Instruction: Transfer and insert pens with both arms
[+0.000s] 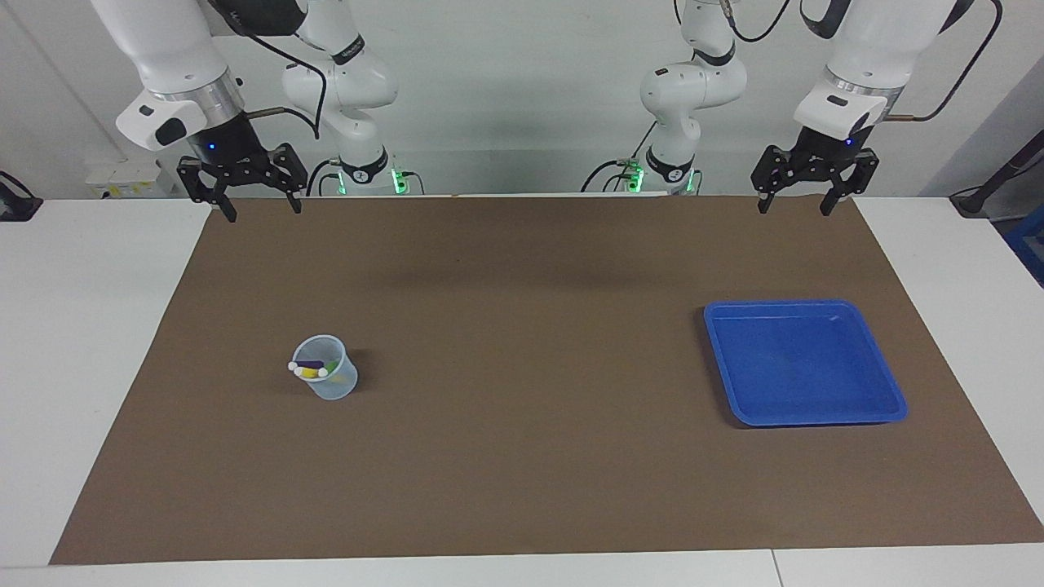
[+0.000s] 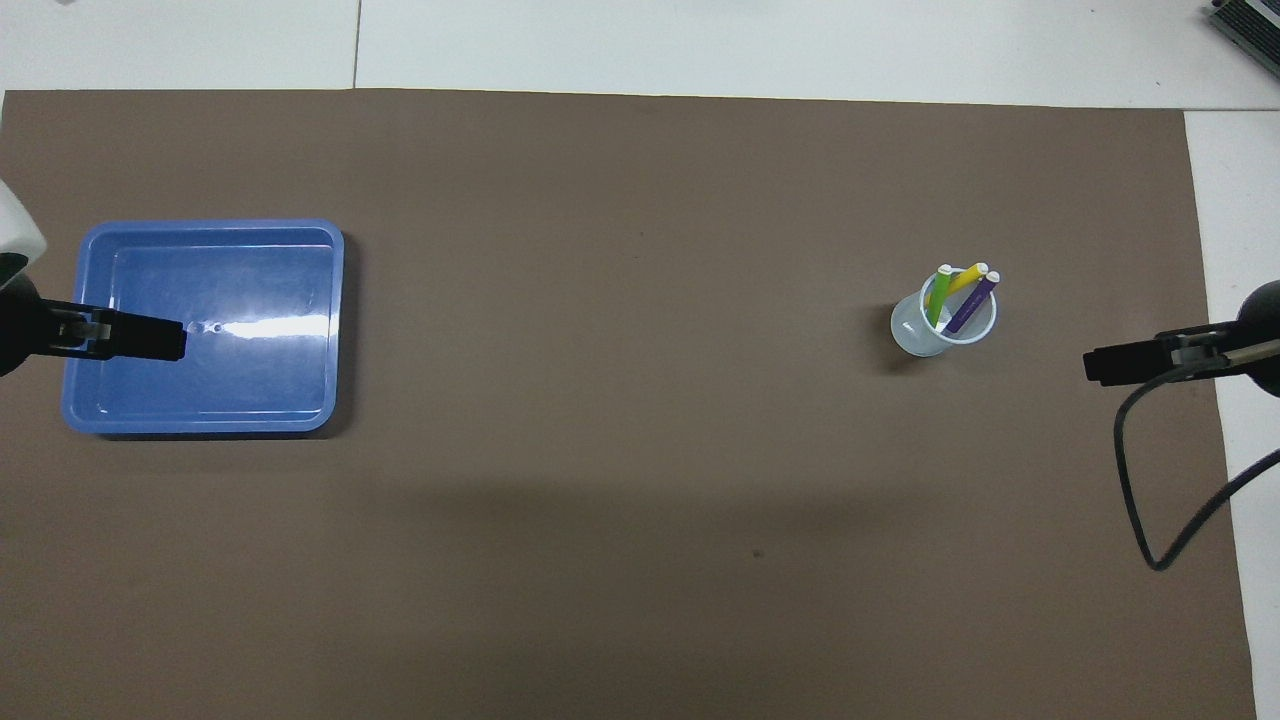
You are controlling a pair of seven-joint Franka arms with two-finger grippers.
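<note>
The green pen (image 2: 940, 296), the yellow pen (image 2: 966, 280) and the purple pen (image 2: 971, 305) stand tips up in a clear plastic cup (image 2: 922, 337) toward the right arm's end of the mat. In the facing view the cup (image 1: 333, 385) shows the purple pen (image 1: 310, 364) and the yellow pen (image 1: 308, 372) at its rim. My left gripper (image 1: 794, 208) hangs open and empty, raised over the mat's edge by the robots; it also shows in the overhead view (image 2: 175, 340). My right gripper (image 1: 264, 212) hangs open and empty at the other end, also in the overhead view (image 2: 1095, 365). The left arm waits while the right arm moves slowly.
A blue tray (image 1: 803, 363) with nothing in it lies on the brown mat (image 1: 522, 326) toward the left arm's end; it also shows in the overhead view (image 2: 250, 380). Two smaller white arms with green-lit bases stand at the robots' edge.
</note>
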